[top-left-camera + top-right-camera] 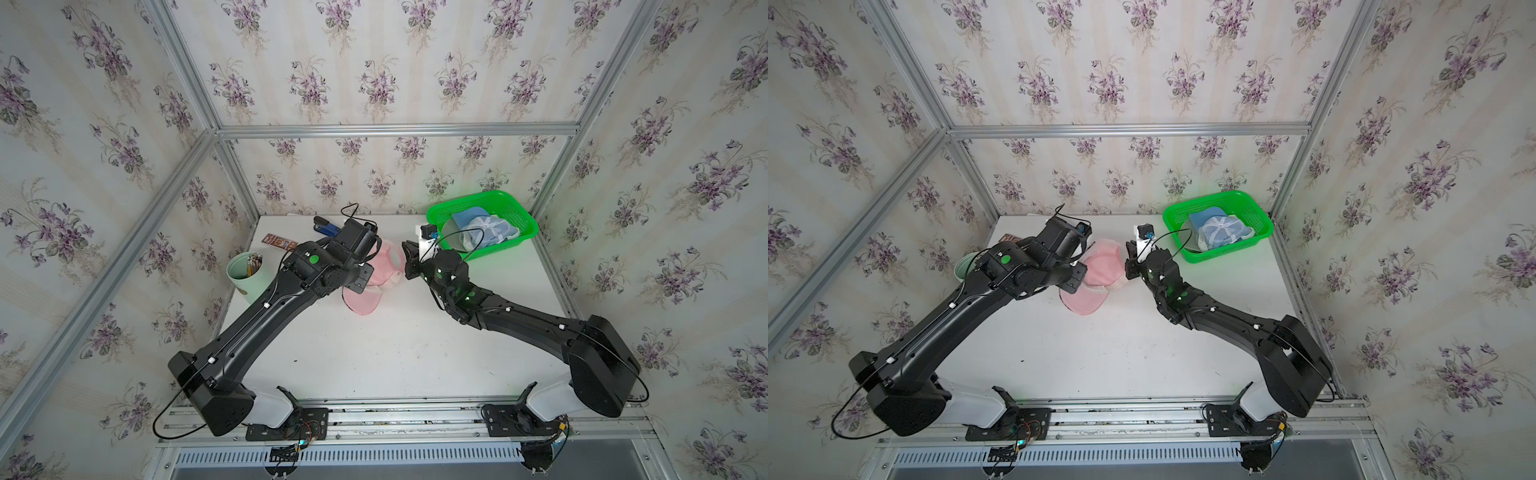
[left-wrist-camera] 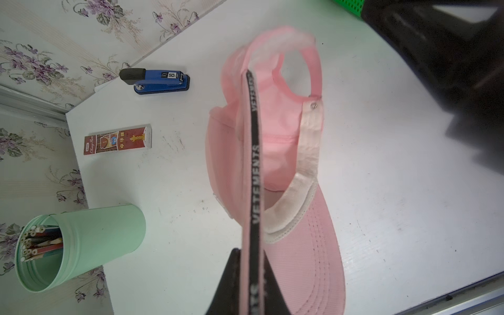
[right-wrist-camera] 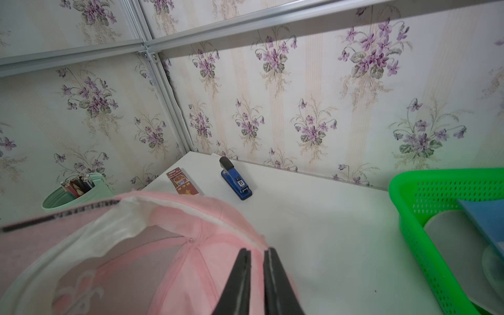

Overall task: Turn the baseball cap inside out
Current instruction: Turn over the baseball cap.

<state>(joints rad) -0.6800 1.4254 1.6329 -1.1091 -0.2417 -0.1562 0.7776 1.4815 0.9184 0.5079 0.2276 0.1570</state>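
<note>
The pink baseball cap (image 1: 388, 259) (image 1: 1104, 266) sits at mid-table between my two arms, with its brim toward the front. My left gripper (image 2: 252, 256) is shut on the cap's (image 2: 272, 136) rim, on a pink band with black lettered tape. The whitish sweatband (image 2: 308, 152) and the cap's inside face that wrist camera. My right gripper (image 3: 257, 249) (image 1: 409, 253) is at the opposite rim of the cap (image 3: 163, 245). Its fingers stand a narrow gap apart, and the rim's edge lies just beyond their tips. The top views hide the left fingertips under the wrist.
A green basket (image 1: 519, 216) with blue and white items stands at the back right, just behind the right wrist. On the back left are a mint pencil cup (image 1: 245, 272), a red box (image 2: 117, 139) and a blue stapler (image 2: 158, 79). Walls enclose three sides.
</note>
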